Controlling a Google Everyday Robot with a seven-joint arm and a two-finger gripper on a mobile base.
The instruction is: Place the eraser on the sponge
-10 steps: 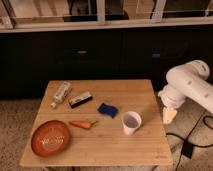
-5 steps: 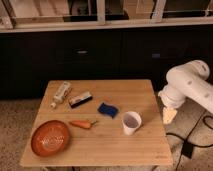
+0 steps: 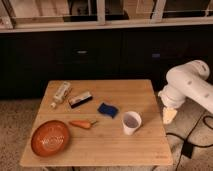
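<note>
The eraser (image 3: 80, 99), a small flat block with a black base and a pale top, lies on the wooden table (image 3: 117, 147) left of centre toward the back. Just to its right and slightly nearer lies the dark blue sponge (image 3: 107, 109), apart from the eraser. My gripper (image 3: 170, 116) hangs off the table's right edge on the white arm (image 3: 189, 85), its tan fingers pointing down. It is open and empty, well to the right of both things.
A white tube-like bottle (image 3: 61, 93) lies at the back left. An orange carrot (image 3: 81, 124) and an orange bowl (image 3: 50, 138) sit at the front left. A white cup (image 3: 131, 122) stands right of centre, between sponge and gripper. Dark cabinets stand behind.
</note>
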